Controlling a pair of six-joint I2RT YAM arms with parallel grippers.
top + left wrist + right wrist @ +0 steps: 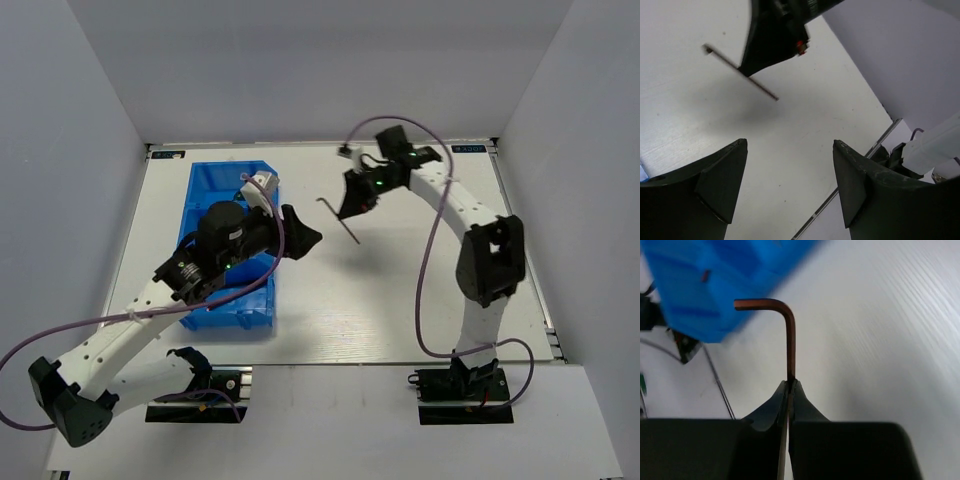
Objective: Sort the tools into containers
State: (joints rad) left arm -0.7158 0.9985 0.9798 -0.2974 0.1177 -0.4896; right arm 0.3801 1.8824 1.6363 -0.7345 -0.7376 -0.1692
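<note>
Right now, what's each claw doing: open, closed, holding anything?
The left claw is open, holding nothing.
The right claw is closed on the hex key.

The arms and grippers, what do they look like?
The left arm and right arm have white links with black joints, and a purple cable loops along each. The left gripper and right gripper have black, tapered fingers.
</note>
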